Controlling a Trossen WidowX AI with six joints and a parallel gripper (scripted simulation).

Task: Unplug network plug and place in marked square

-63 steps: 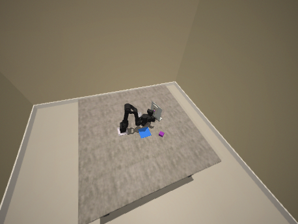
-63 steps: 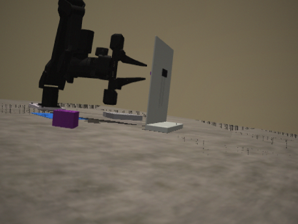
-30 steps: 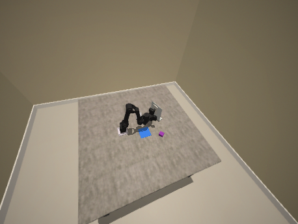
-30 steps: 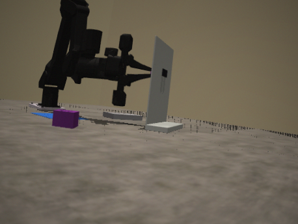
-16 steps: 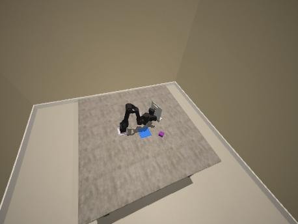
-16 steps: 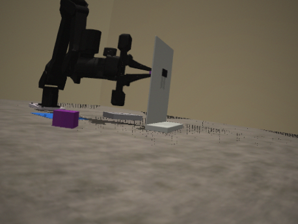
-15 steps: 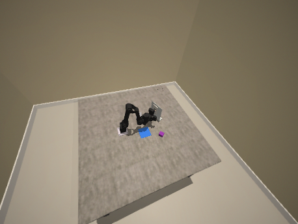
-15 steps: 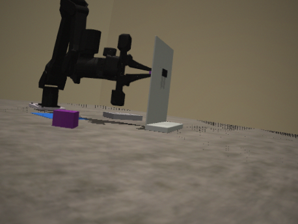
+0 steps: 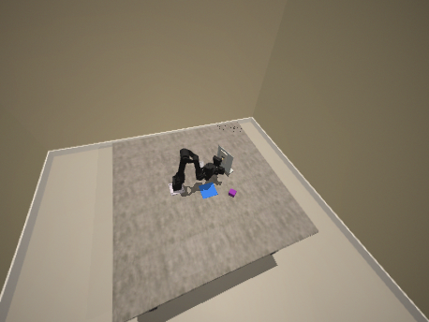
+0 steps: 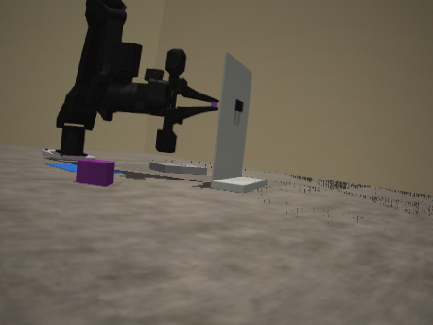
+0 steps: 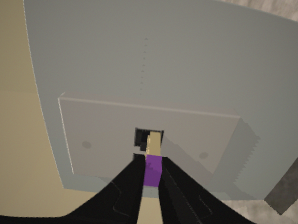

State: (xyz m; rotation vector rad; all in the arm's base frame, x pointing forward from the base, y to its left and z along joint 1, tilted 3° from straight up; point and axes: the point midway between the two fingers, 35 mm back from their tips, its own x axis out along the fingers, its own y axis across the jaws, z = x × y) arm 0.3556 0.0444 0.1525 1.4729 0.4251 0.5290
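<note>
My gripper point(image 10: 217, 104) point(image 11: 150, 163) is shut on the purple plug point(image 10: 214, 104) point(image 11: 152, 175), close in front of the upright grey panel point(image 9: 227, 165) point(image 10: 231, 146) point(image 11: 100, 60). A tan part point(image 11: 155, 142) of the plug reaches forward beyond the fingertips, over the right side of the dark socket opening point(image 11: 142, 136). How much of the plug is inside the socket cannot be told. The blue marked square point(image 9: 208, 191) point(image 10: 61, 166) lies flat on the table, between the arm's base and a loose purple block.
The loose purple block point(image 9: 232, 193) point(image 10: 95, 172) sits on the table beside the blue square. A low grey slab point(image 10: 178, 168) lies below the gripper. The panel stands on a pale foot point(image 10: 241, 184). A raised plate point(image 11: 110, 130) surrounds the socket.
</note>
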